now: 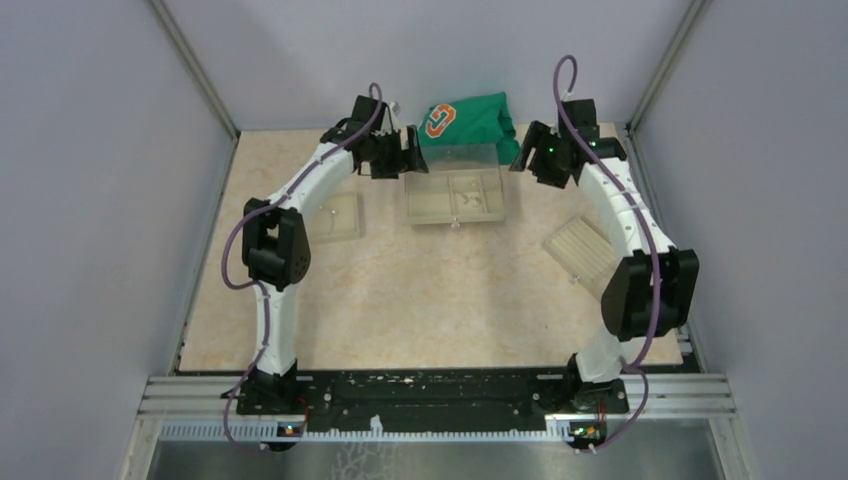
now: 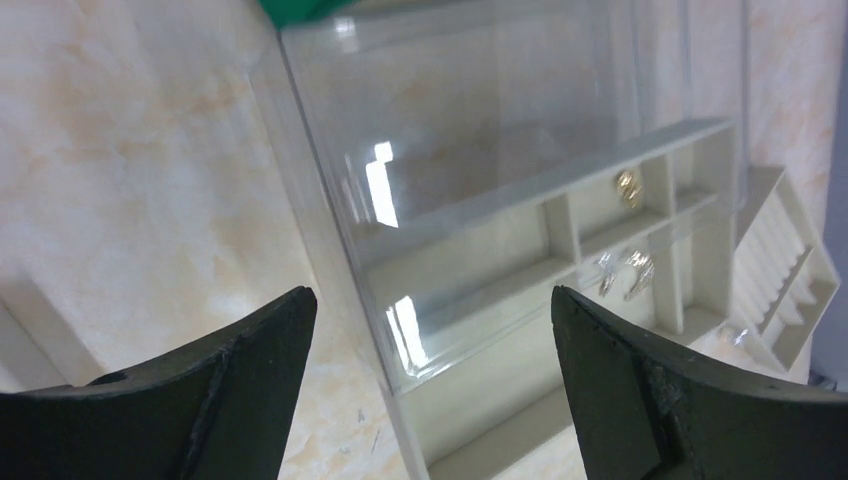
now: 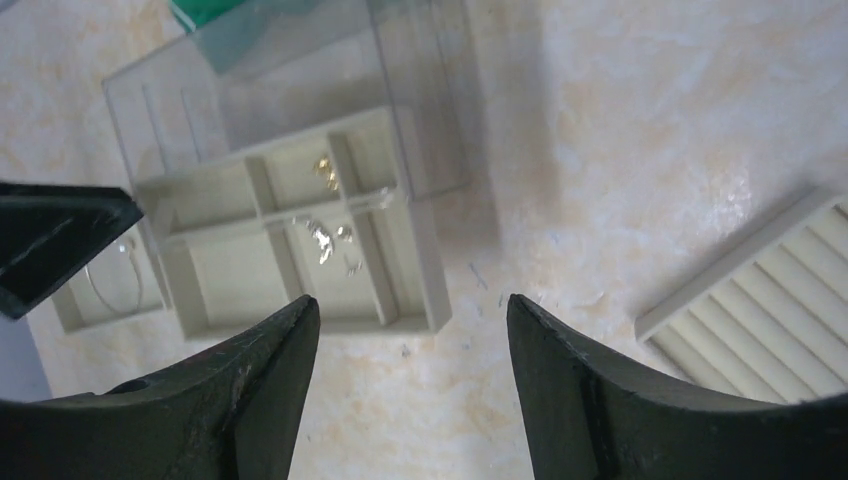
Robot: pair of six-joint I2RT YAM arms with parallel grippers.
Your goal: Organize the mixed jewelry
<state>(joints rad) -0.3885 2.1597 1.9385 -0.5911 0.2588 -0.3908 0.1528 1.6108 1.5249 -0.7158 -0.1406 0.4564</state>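
I read both claws wide and empty: left gripper at box 10 o'clock, right gripper at 2, likely flanking for reach. Drawer partly out of clear case, only front cells open. Silver bits in middle cell, gold piece at their 12, hoop at 9.

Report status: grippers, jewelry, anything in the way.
Left gripper open, right gripper open, both empty. Small jewelry pieces in clear box compartments; wire hoop in side tray. Drawer partly out, clear case top over back compartments.
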